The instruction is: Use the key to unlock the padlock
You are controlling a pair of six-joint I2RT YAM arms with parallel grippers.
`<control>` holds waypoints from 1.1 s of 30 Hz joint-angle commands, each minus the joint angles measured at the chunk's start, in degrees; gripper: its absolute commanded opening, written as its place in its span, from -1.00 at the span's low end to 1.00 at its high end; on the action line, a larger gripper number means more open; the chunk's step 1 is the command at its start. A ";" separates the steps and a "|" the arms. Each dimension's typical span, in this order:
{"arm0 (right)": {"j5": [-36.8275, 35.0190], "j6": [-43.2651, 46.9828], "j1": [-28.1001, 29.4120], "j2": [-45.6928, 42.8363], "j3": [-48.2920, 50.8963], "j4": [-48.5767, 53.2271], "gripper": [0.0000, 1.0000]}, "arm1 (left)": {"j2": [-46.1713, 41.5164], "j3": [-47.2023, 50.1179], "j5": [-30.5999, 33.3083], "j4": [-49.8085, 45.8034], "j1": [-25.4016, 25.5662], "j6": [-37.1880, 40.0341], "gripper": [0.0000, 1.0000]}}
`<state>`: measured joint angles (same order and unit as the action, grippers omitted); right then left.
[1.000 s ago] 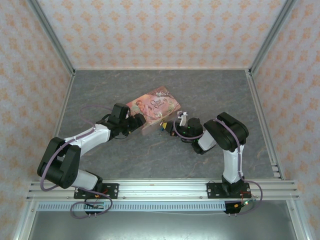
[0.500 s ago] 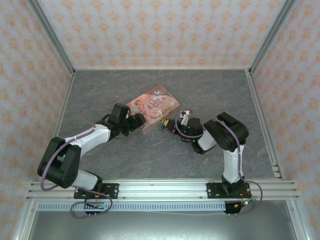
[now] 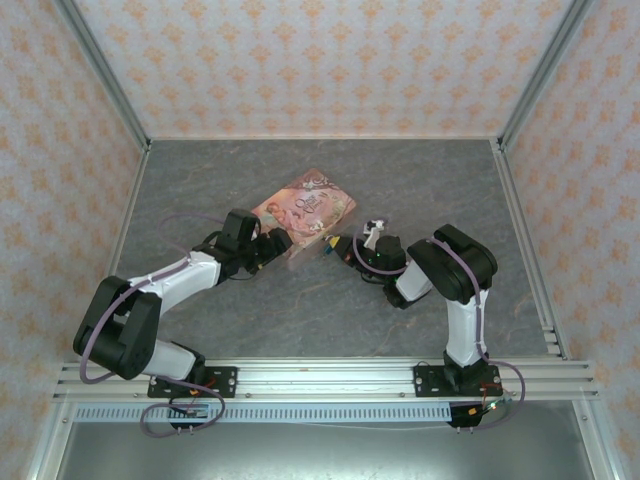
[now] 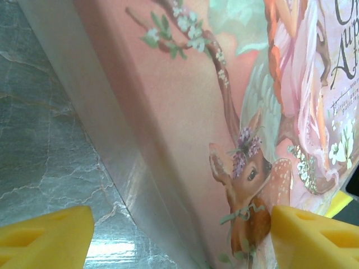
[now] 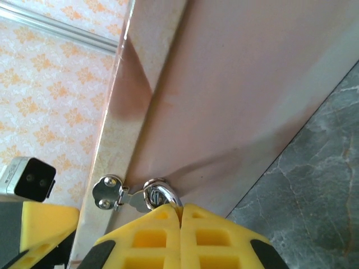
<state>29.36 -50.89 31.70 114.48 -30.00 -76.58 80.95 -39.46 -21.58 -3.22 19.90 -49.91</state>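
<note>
Right gripper [image 5: 180, 208] has its yellow pads pressed flat together with no gap showing, the tips hard up against the near-right edge of the pink illustrated box [image 3: 305, 215]. Left gripper [image 4: 182, 227] is spread wide at the box's near-left corner. One finger is out over the grey table [image 4: 45, 140], apart from the side wall, and the other is by the deer on the lid. As I read it, it straddles the corner without clamping, placed to brace the box.

On the box edge, the right wrist view shows a small silver hasp plate [image 5: 107, 193]. Just beside it is a silvery loop [image 5: 161, 191] touching the right fingertips. That loop is probably the padlock's shackle passed through the hasp. The padlock's teal body is hidden beneath the fingers. The key I cannot make out, so whether it sits pinched between the closed pads cannot be told.

By my judgement, the step in hand is work at the lock itself, inserting or turning the key, with the shackle not visibly sprung. The next move calls for a small, exact twist about the keyway while the left arm steadies the box. Too much push would likely slide the box rather than turn the lock.
</note>
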 commanded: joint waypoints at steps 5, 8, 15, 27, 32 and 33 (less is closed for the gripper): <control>-4.89 -1.14 -1.49 -1.81 -0.19 -3.78 -1.00 | -0.91 2.11 3.99 -11.65 0.42 0.69 0.65; -5.13 -0.54 -1.79 -2.27 0.49 -3.68 -1.00 | -1.85 1.93 4.29 -12.28 0.40 0.65 0.67; -6.60 0.53 -3.02 -3.88 3.62 -3.72 -1.00 | -4.10 0.82 5.05 -14.13 0.17 1.15 0.74; -2.90 5.97 -4.37 -13.90 7.23 5.63 -1.00 | -12.93 -0.83 8.81 -18.31 -0.39 3.01 0.90; -0.86 9.63 -4.37 -25.23 7.51 21.12 -1.00 | -18.30 -1.14 12.91 -20.51 -0.39 4.63 0.99; -0.65 10.62 -4.28 -28.10 7.45 25.66 -1.00 | -19.35 -1.06 13.94 -21.09 -0.43 4.81 0.99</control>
<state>26.76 -44.53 27.53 92.68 -22.76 -62.06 64.31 -39.35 -12.86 -20.71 19.84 -47.07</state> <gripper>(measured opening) 0.041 0.995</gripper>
